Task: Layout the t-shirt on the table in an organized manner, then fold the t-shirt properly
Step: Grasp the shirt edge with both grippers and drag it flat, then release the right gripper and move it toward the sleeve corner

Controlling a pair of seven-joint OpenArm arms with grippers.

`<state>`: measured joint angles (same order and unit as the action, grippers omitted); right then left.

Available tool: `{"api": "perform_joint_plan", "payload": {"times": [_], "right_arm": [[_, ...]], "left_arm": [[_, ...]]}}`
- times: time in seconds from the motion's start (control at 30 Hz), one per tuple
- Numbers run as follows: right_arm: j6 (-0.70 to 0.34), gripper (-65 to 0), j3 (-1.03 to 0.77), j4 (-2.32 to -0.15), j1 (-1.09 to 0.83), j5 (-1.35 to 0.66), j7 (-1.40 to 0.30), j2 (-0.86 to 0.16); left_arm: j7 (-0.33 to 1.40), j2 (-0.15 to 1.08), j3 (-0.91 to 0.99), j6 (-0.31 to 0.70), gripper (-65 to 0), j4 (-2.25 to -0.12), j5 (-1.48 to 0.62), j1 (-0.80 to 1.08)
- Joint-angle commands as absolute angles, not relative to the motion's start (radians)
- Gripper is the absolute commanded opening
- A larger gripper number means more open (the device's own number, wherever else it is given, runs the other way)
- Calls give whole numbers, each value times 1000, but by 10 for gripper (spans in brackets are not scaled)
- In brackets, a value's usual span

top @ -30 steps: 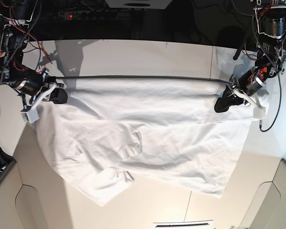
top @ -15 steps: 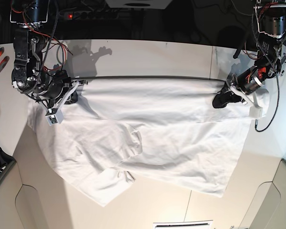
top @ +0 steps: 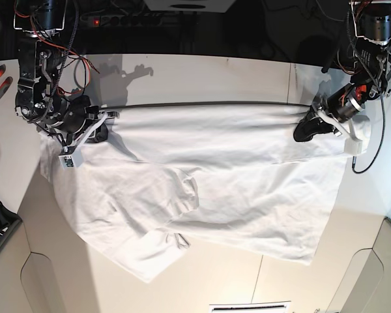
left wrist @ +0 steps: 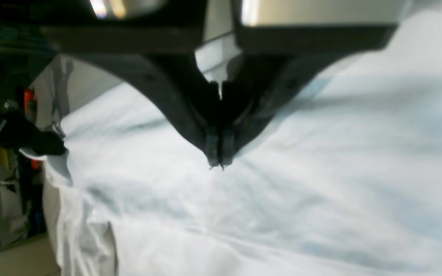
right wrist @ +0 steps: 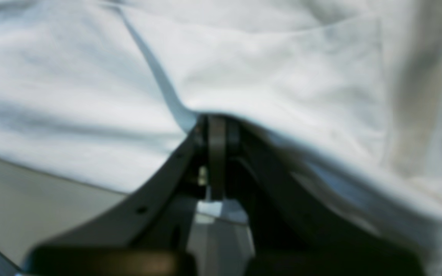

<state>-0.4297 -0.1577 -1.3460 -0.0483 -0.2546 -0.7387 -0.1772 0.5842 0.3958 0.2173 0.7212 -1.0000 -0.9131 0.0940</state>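
Base view: the t-shirt (top: 202,189) is spread wide across the table (top: 195,75), so I judge we're in the layout stage, not folding. Its far edge runs taut along the dark seam line (top: 202,104). The near side of the shirt is messy: a sleeve is bunched mid-body and the near hem runs skewed, with one corner reaching toward the table's near edge. Flattening and every fold are left. Left gripper (top: 307,132) is closed at one end of that far edge; in its wrist view the jaws meet tip to tip, and I can't tell if cloth is pinched. Right gripper (top: 94,134) is closed at the other end, fabric draped over its tips. Cloth is plain white, soft, matte, creased; the table is smooth, matte, off-white.
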Motion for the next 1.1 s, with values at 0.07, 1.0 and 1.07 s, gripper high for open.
{"api": "perform_joint_plan", "payload": {"times": [0.07, 1.0, 1.07], "right_arm": [[-419, -650, -159, -1347, -89, -222, -822, -185], [-423, -650, -160, -1591, -194, -287, -895, -186], [-423, -650, -160, -1602, -185, -297, -895, -186]], "left_arm": [[606, 408, 221, 698, -650, -1042, -901, 134], [638, 416, 225, 698, -650, -1230, -1002, 202], [638, 416, 225, 698, -650, -1277, -999, 202]]}}
